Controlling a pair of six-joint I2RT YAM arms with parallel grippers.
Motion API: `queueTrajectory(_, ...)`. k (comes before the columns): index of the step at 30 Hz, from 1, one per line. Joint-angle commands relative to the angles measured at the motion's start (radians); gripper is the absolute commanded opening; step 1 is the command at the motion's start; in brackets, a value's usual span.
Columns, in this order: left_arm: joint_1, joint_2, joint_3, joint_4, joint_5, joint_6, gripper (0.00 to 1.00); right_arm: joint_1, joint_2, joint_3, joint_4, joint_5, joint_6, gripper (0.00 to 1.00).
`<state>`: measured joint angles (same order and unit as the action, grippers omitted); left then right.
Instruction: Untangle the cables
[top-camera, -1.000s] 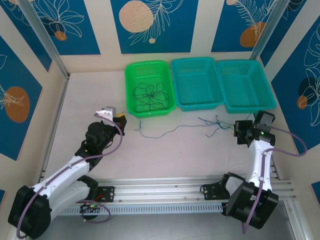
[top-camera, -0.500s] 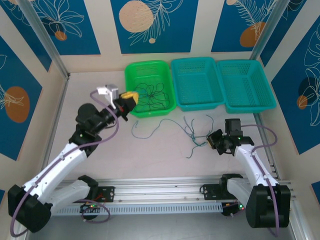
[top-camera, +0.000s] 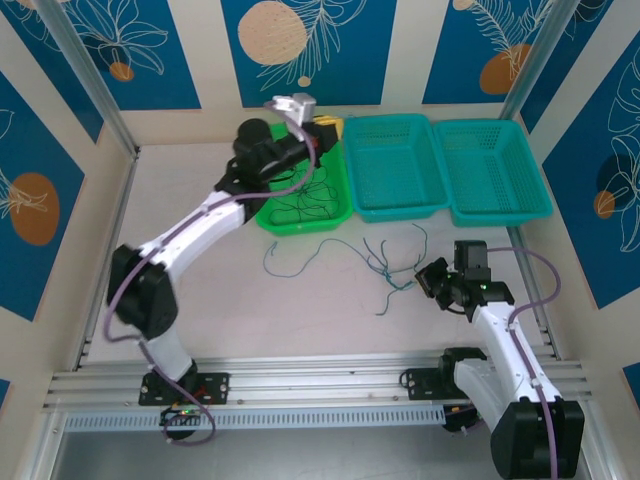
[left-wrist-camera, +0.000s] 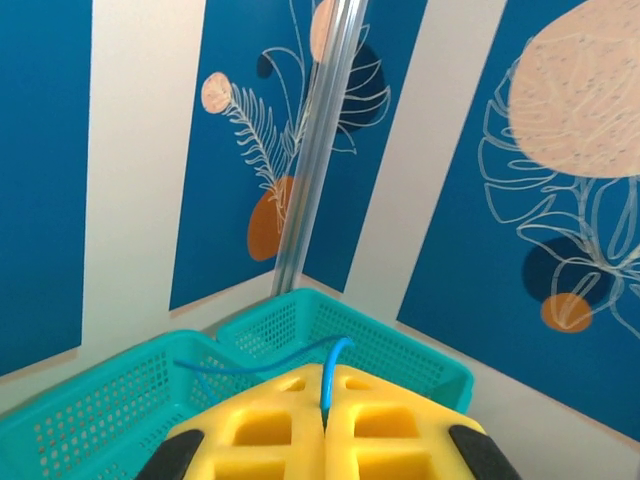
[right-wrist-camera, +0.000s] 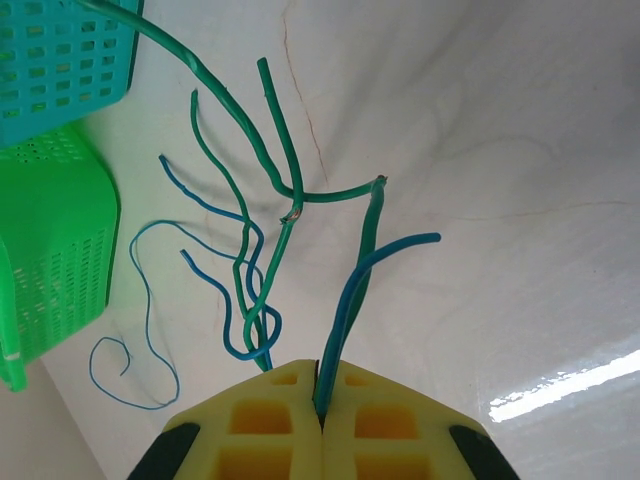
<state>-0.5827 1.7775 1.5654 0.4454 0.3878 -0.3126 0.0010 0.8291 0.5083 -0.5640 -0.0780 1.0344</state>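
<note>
My left gripper (top-camera: 325, 130) is raised over the back corner of the green basket (top-camera: 300, 226), on the side where that basket meets the middle teal basket (top-camera: 395, 165). On its wrist camera the yellow pads (left-wrist-camera: 270, 435) are pressed flat together. A thin blue strand (left-wrist-camera: 335, 362) is pinched in the seam between them and curls forward over teal mesh. From overhead that strand is too fine for me to trace, so I cannot say where its other end lies.

My right gripper (top-camera: 428, 280) sits low over the table (top-camera: 200, 280), well off to the right of the green basket and nearer the arm bases. Its pads (right-wrist-camera: 260, 435) are also clamped shut, gripping the loose tangle (right-wrist-camera: 275, 220). A green strand and a blue one run straight into the seam, and more green and blue ends fan out past the fingertips across the white surface.

The cables (top-camera: 385, 262) lie in three spots around the green basket. Dark curly strands (top-camera: 305, 200) rest inside it. A single blue wire (top-camera: 290, 262) lies on the table just in front of its near rim. The green-and-blue tangle spreads to the basket's right, in front of the middle teal basket, reaching to the right gripper.
</note>
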Motion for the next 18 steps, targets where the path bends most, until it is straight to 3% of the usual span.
queueTrajectory(1, -0.028, 0.159, 0.14, -0.002, 0.018, 0.027, 0.0, 0.009, -0.023, 0.021, -0.049, -0.011, -0.017, 0.0)
queueTrajectory(4, -0.043, 0.298, 0.248, -0.035, -0.014, 0.052, 0.0, 0.008, -0.037, 0.035, -0.071, -0.007, -0.021, 0.0)
queueTrajectory(5, -0.05, 0.34, 0.293, -0.082, -0.036, 0.063, 0.08, 0.007, -0.044, 0.04, -0.078, -0.005, -0.023, 0.0)
queueTrajectory(8, -0.071, 0.413, 0.362, -0.167, -0.067, 0.122, 0.49, 0.006, -0.064, 0.045, -0.091, 0.004, -0.033, 0.0)
queueTrajectory(11, -0.076, 0.418, 0.357, -0.184, -0.078, 0.13, 0.7, 0.004, -0.078, 0.047, -0.1, 0.01, -0.04, 0.0)
queueTrajectory(14, -0.077, 0.344, 0.248, -0.116, -0.088, 0.13, 0.79, 0.001, -0.075, 0.055, -0.1, 0.011, -0.057, 0.0)
queueTrajectory(18, -0.078, 0.151, 0.008, -0.018, -0.086, 0.163, 0.83, 0.0, -0.068, 0.084, -0.101, -0.003, -0.108, 0.0)
